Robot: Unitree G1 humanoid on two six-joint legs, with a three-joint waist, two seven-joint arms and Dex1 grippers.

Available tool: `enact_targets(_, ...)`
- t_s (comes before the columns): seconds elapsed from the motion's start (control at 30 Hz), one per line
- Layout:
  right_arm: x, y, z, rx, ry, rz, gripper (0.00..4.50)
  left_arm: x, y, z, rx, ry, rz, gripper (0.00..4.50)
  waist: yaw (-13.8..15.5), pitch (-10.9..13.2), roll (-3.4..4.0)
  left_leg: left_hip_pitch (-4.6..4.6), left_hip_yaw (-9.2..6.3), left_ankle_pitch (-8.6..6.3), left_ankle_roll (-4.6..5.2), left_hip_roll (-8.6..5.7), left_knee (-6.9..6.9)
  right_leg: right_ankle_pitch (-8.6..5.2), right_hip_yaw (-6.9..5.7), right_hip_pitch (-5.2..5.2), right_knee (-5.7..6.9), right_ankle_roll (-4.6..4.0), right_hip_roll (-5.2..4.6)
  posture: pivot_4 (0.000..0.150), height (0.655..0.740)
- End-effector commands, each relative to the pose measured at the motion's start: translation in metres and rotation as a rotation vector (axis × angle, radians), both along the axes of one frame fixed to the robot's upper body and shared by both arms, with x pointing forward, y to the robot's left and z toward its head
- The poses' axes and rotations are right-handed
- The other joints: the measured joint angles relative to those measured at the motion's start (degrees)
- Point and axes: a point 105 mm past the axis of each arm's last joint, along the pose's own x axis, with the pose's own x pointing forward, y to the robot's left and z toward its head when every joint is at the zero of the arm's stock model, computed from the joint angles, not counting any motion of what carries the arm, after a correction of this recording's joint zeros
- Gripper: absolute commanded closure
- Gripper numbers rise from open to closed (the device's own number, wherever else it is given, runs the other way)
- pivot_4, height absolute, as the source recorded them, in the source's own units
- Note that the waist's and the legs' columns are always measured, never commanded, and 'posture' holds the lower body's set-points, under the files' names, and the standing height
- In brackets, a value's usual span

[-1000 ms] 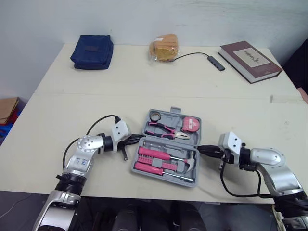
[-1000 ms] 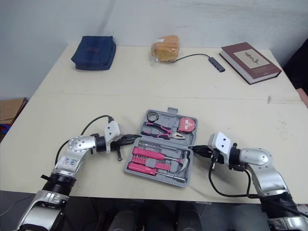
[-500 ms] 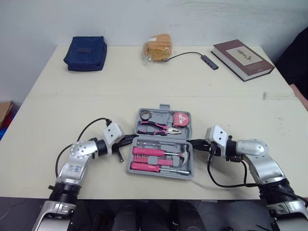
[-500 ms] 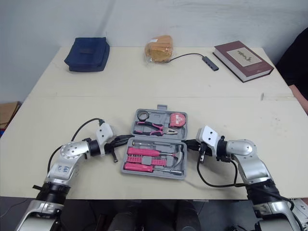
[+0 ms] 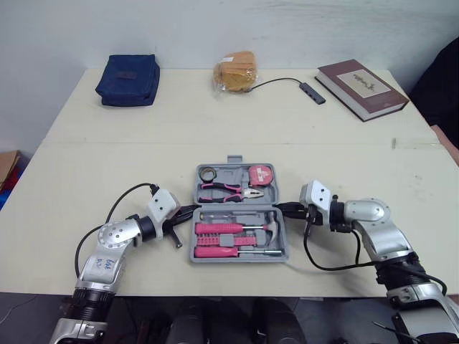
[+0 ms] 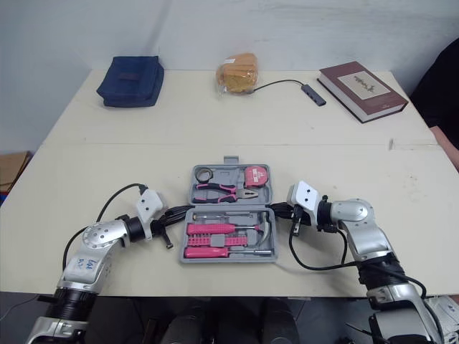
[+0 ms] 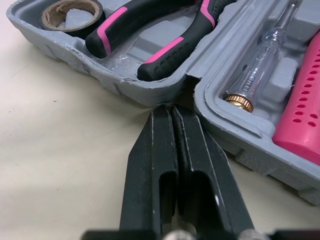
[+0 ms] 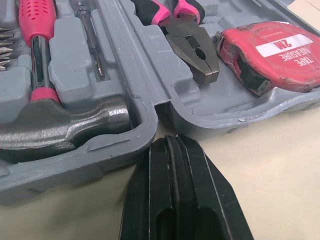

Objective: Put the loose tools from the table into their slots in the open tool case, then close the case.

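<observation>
The grey tool case (image 5: 231,172) lies open near the table's front edge. Its far half holds a tape roll (image 5: 208,173), pink-handled pliers (image 5: 229,190) and a red tape measure (image 5: 259,174). The near half holds pink screwdrivers (image 5: 222,229) and a hammer (image 5: 272,229). My left gripper (image 5: 188,211) is shut, its tips against the case's left side at the hinge notch (image 7: 190,82). My right gripper (image 5: 281,209) is shut too, its tips at the hinge on the case's right side, close to the hammer head (image 8: 65,127).
Along the far edge of the table lie a blue pouch (image 5: 128,69), an orange-brown bag (image 5: 235,70), a cable with a small hub (image 5: 308,89) and a dark red book (image 5: 362,77). Bare tabletop surrounds the case on both sides.
The case has turned to sit square to the table's front edge and slid slightly left. Both shut grippers have stayed at its hinge ends. Between the two earlier frames the camera shifted.
</observation>
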Motion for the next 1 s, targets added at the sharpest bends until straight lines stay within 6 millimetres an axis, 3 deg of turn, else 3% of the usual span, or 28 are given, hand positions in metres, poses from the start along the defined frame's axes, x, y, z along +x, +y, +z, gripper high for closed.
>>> enact_targets(0.03, -0.005, -0.001, -0.004, -0.001, 0.022, 0.004, 4.5, -0.001, 0.008, -0.002, 0.005, 0.01, 0.022, 4.45, 0.0, 0.0, 0.0, 0.0, 0.0, 0.0, -0.01, 0.0, -0.01, -0.01, 0.0, -0.01, 0.01, -0.01, 0.0, 0.15, 0.74)
enact_targets(0.13, -0.004, -0.01, -0.002, 0.004, 0.005, -0.036, 4.5, 0.001, 0.014, 0.005, -0.008, -0.006, 0.045, 4.45, 0.2, 0.0, 0.0, -0.01, 0.0, 0.0, -0.02, -0.01, -0.01, -0.01, -0.01, -0.01, 0.0, -0.02, -0.01, 0.15, 0.74)
enact_targets(0.23, -0.006, -0.024, 0.009, 0.051, 0.0, -0.085, 4.5, 0.001, 0.03, 0.015, -0.034, -0.027, 0.095, 3.78, 0.2, 0.0, 0.0, -0.06, -0.02, 0.0, -0.01, -0.03, -0.01, -0.01, -0.04, -0.01, -0.01, -0.01, -0.04, 0.15, 0.74)
enact_targets(0.27, -0.007, -0.027, 0.01, 0.055, 0.002, -0.094, 3.84, 0.0, 0.034, 0.017, -0.041, -0.028, 0.101, 3.25, 0.3, 0.0, 0.0, -0.09, -0.04, 0.0, -0.01, -0.02, -0.01, -0.01, -0.05, -0.01, 0.0, -0.01, -0.04, 0.15, 0.74)
enact_targets(0.33, -0.01, -0.035, 0.011, 0.05, 0.005, -0.112, 3.1, -0.003, 0.041, 0.021, -0.05, -0.035, 0.11, 2.42, 0.3, 0.0, 0.0, -0.13, -0.04, -0.02, 0.01, -0.04, -0.03, 0.0, -0.08, -0.02, 0.01, 0.0, -0.06, 0.15, 0.74)
enact_targets(0.4, -0.016, -0.058, 0.015, 0.039, -0.031, -0.174, 2.11, -0.011, 0.062, 0.028, -0.053, -0.048, 0.136, 1.55, 0.4, 0.0, 0.0, -0.17, -0.06, -0.04, 0.05, -0.06, -0.02, 0.01, -0.11, -0.02, -0.04, 0.02, -0.09, 0.15, 0.74)
enact_targets(0.47, -0.027, -0.09, 0.021, 0.029, -0.078, -0.248, 1.11, -0.018, 0.098, 0.037, -0.041, -0.076, 0.24, 0.65, 0.5, 0.0, 0.0, -0.19, -0.07, -0.08, 0.03, -0.04, -0.07, 0.01, -0.13, -0.02, -0.22, 0.02, -0.08, 0.15, 0.74)
enact_targets(0.53, -0.038, -0.112, 0.024, 0.017, -0.105, -0.307, 0.25, -0.022, 0.121, 0.049, -0.065, -0.1, 0.343, 0.0, 0.5, 0.1, 0.0, -0.21, -0.08, -0.1, 0.02, -0.03, -0.15, 0.0, -0.18, -0.02, -0.42, 0.02, -0.06, 0.15, 0.74)
enact_targets(0.57, -0.041, -0.12, 0.026, 0.025, -0.108, -0.336, 0.03, -0.024, 0.125, 0.054, -0.066, -0.111, 0.365, 0.0, 0.5, 0.1, 0.0, -0.21, -0.07, -0.11, 0.02, -0.02, -0.16, 0.0, -0.18, -0.02, -0.47, 0.02, -0.05, 0.15, 0.74)
enact_targets(0.7, -0.046, -0.134, 0.033, 0.064, -0.127, -0.412, 0.03, -0.031, 0.127, 0.06, -0.079, -0.118, 0.37, 0.0, 0.3, 0.1, 0.0, -0.11, -0.03, -0.17, 0.11, -0.05, -0.14, 0.04, -0.1, 0.05, -0.44, 0.07, -0.08, 0.15, 0.74)
enact_targets(0.93, -0.038, -0.114, 0.044, 0.147, -0.167, -0.4, 0.03, -0.016, 0.097, 0.074, -0.137, -0.112, 0.332, 0.0, 0.4, 0.1, 0.01, -0.11, -0.08, -0.1, -0.03, 0.07, -0.16, 0.09, -0.01, -0.01, -0.35, -0.05, -0.04, 0.15, 0.74)
enact_targets(1.0, -0.028, -0.095, 0.06, 0.201, -0.192, -0.385, 0.03, -0.004, 0.096, 0.065, -0.025, 0.009, 0.445, 0.0, 0.3, 0.1, -0.03, -0.12, -0.04, -0.06, -0.09, 0.03, -0.16, 0.08, -0.05, -0.01, -0.36, -0.05, 0.01, 0.15, 0.74)
